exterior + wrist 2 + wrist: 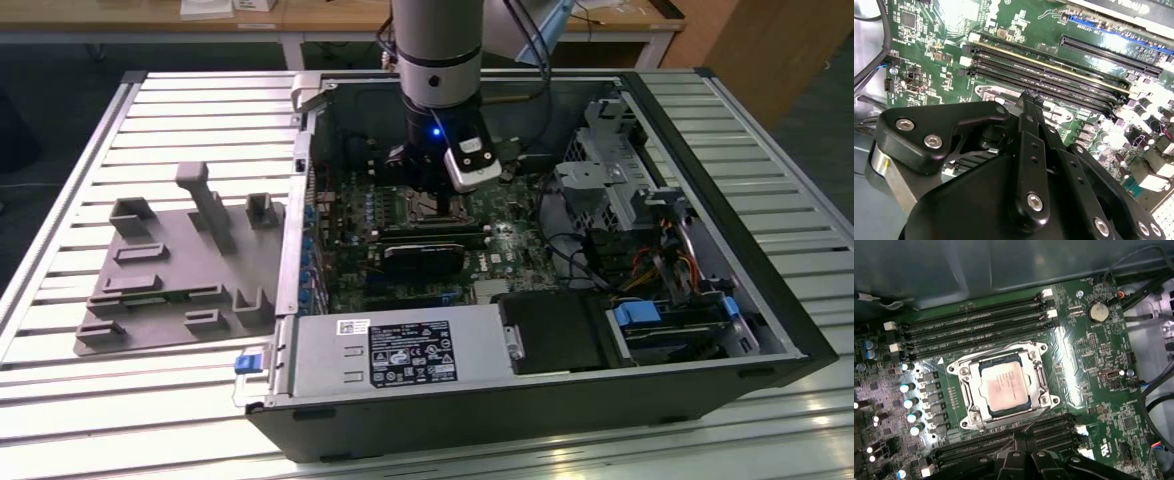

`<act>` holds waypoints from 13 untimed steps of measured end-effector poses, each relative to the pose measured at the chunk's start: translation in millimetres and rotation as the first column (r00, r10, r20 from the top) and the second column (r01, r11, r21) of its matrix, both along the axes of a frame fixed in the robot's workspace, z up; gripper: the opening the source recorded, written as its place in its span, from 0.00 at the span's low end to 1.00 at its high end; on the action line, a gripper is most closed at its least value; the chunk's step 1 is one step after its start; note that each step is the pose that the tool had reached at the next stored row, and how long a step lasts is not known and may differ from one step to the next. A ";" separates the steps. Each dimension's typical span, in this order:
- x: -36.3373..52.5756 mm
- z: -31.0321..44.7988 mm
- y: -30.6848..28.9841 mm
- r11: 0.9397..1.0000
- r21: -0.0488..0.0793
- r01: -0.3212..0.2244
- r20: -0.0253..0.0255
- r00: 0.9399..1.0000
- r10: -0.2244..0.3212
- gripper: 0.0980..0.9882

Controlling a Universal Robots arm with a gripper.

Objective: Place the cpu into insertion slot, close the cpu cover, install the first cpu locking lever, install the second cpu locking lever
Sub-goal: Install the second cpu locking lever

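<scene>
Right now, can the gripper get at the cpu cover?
Probably yes. The gripper hangs just above the board beside the cpu cover, which lies flat around the cpu with nothing over it.

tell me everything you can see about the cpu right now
The cpu is a small flat square chip with a pale silvery-beige metal top carrying faint print. In the first wrist view it lies flat in the insertion slot on the green circuit board, framed by the silvery cpu cover. Nothing grips it.
</scene>
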State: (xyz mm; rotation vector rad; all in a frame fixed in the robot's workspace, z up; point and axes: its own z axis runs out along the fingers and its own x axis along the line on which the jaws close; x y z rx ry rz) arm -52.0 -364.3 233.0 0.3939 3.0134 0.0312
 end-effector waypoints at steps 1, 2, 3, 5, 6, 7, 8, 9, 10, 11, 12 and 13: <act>0.0 -0.2 -0.1 1.000 0.000 0.000 0.000 1.000 0.000 0.00; 0.0 -0.2 0.0 1.000 0.000 0.000 0.000 1.000 0.000 0.00; 0.0 -0.2 -0.1 1.000 0.000 0.000 0.000 1.000 0.000 0.00; 0.0 -0.2 -0.1 1.000 0.000 0.000 0.000 1.000 0.000 0.00; -0.3 -0.3 -0.1 1.000 0.000 -0.001 0.000 1.000 0.001 0.00; -1.2 -0.6 -0.1 1.000 0.000 -0.002 0.000 1.000 0.002 0.00; -2.7 -1.0 -0.1 1.000 0.000 -0.003 0.001 1.000 0.003 0.00; -4.2 -1.5 -0.1 1.000 0.000 -0.004 0.001 1.000 0.004 0.00; -5.4 -2.0 -0.1 1.000 0.000 -0.007 0.002 1.000 0.007 0.00; -6.4 -2.4 -0.1 1.000 0.000 -0.009 0.002 1.000 0.009 0.00; -7.3 -3.1 -0.1 1.000 0.000 -0.011 0.002 1.000 0.011 0.00; -8.3 -3.7 -0.2 1.000 0.001 -0.013 0.002 1.000 0.013 0.00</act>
